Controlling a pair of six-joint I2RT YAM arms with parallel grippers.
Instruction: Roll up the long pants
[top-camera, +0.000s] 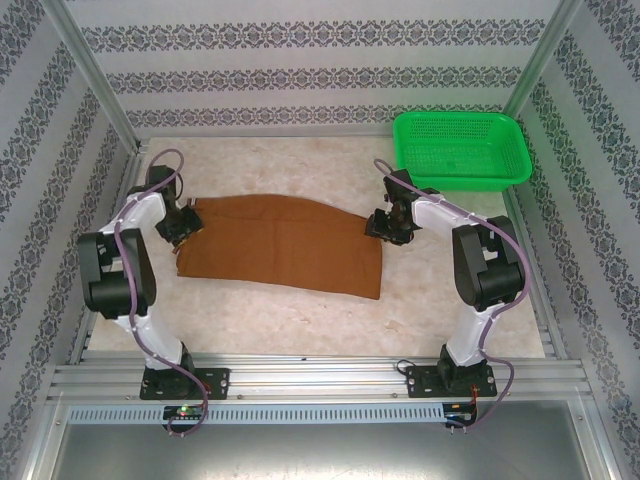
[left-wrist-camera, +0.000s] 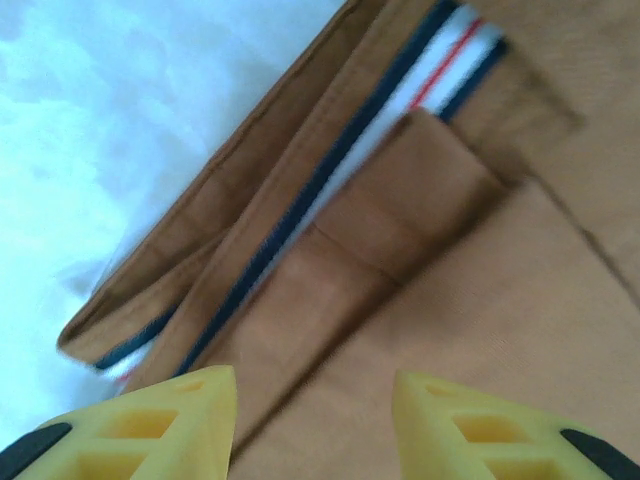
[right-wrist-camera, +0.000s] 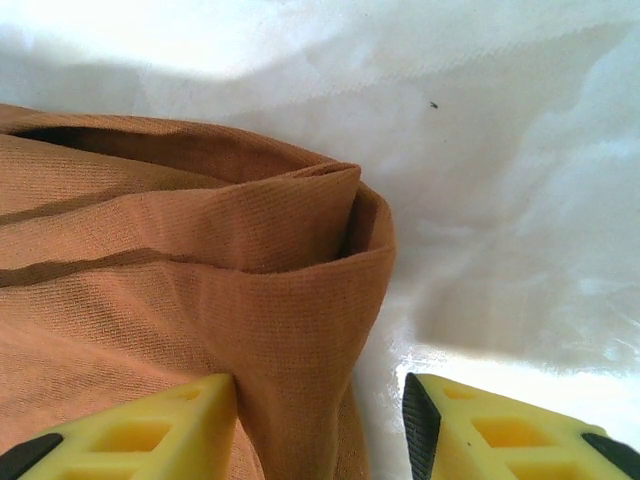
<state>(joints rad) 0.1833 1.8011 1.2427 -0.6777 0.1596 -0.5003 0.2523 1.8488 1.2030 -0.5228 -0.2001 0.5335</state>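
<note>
At centre-left of the top view the left gripper is hovering over the left end of the pants, which are lying flat across the middle of the table. In its wrist view the fingers are standing apart above the striped label, gripping nothing. At centre-right the right gripper is sitting at the pants' right end with its jaws parted. A cloth fold is lying between them against the lower-left finger, unclamped.
</note>
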